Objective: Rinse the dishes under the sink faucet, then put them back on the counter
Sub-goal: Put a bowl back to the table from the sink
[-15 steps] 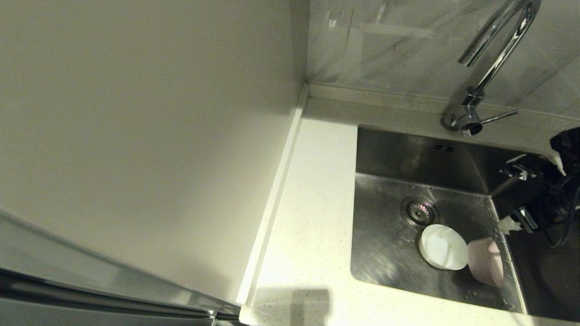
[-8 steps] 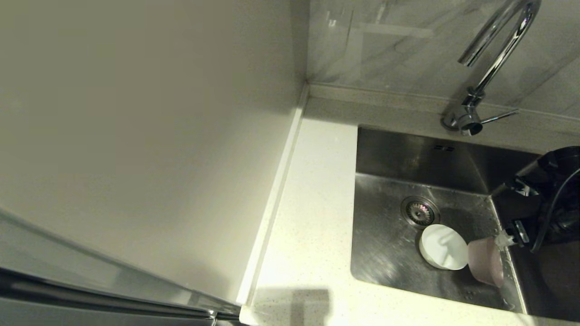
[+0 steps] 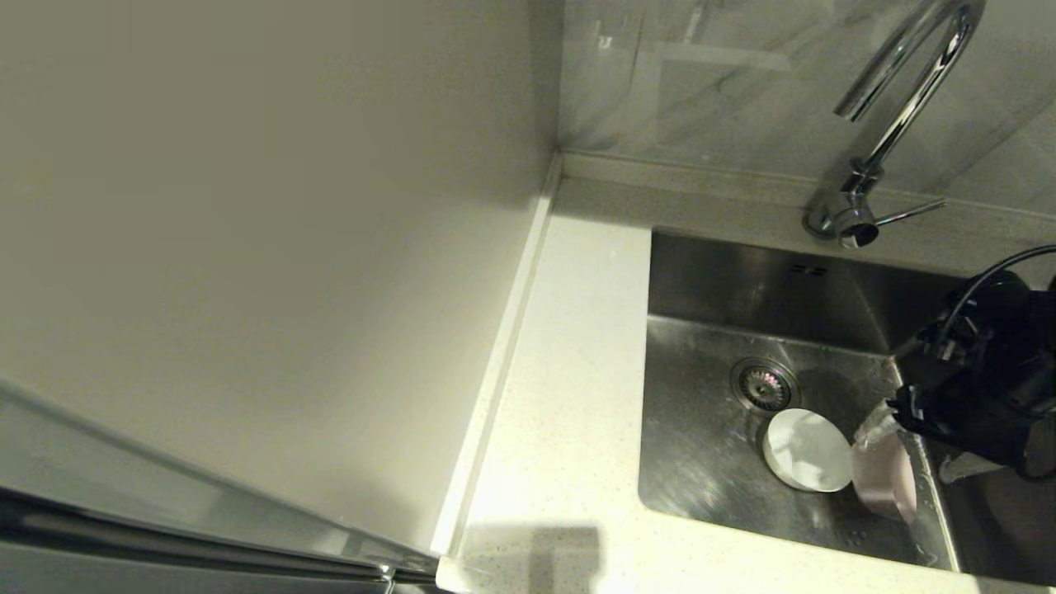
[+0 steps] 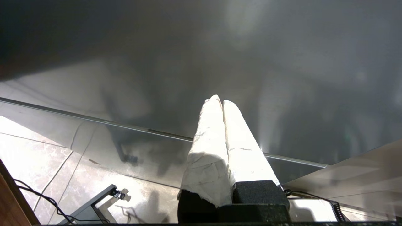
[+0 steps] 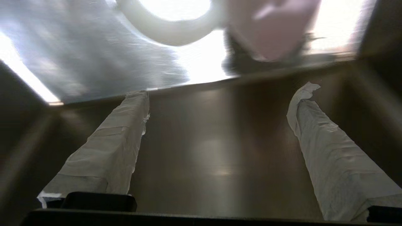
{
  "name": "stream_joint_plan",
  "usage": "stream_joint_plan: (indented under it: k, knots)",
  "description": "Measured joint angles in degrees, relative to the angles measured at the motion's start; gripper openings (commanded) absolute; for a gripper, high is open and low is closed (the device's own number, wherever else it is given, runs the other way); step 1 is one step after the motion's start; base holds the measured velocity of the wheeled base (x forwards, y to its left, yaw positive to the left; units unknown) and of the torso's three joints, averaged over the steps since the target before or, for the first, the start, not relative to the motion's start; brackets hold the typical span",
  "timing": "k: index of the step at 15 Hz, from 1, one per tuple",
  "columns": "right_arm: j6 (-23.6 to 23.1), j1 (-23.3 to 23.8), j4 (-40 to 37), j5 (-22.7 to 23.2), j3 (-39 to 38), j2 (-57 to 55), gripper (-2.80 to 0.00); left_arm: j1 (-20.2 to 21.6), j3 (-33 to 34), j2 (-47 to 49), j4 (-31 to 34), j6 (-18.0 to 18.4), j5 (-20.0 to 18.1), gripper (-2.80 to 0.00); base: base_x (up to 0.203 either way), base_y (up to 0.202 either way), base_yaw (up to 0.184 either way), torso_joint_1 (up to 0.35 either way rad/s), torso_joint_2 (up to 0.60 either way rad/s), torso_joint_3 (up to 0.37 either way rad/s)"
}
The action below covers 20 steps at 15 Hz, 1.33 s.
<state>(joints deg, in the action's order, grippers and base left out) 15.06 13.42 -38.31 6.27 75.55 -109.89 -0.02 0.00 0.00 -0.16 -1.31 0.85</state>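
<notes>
Two of the dishes show, both low in the sink (image 3: 709, 272) at the lower right of the head frame: a white bowl (image 3: 807, 450) upright just below the drain strainer (image 3: 764, 384), and a pink bowl (image 3: 884, 478) tipped on its side against the basin's right wall, touching the white one. The right gripper (image 5: 216, 94) reaches in from the frame's right edge, its padded jaws spread wide and empty, one fingertip close to the pink bowl's upper edge. Both bowls look small, rigid and light, probably ceramic or hard plastic, so likely slick on steel and apt to skid or chip. The rim is the natural hold, one jaw inside and one outside. The left gripper (image 4: 221, 102) hangs parked off the desk (image 3: 569, 396), jaws pressed together.
</notes>
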Motion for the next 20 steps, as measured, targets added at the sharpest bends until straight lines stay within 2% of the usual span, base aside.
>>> stream_joint_plan:
  k: [3,9,19,20]
  knots:
    - [2.04,0.21,-0.43,4.63,2.6,-4.55,0.0,0.0,0.0,0.0,0.0,-0.05,0.02,-2.8,0.0,0.0,0.0,0.0,0.0,0.0]
    - [2.42,3.3,-0.47,5.65,8.2,-11.14,0.0,-0.02,0.0,0.0,0.0,-0.05,0.0,-2.8,0.0,0.0,0.0,0.0,0.0,0.0]
    - [2.87,4.46,-0.41,7.42,13.82,-17.42,0.0,0.0,0.0,0.0,0.02,0.0,0.0,-2.8,0.0,0.0,0.0,0.0,0.0,0.0]
    - [2.84,4.44,-0.44,7.44,14.27,-17.89,-0.93,-0.02,0.0,0.0,0.0,-0.05,0.0,-2.8,0.0,0.0,0.0,0.0,0.0,0.0]
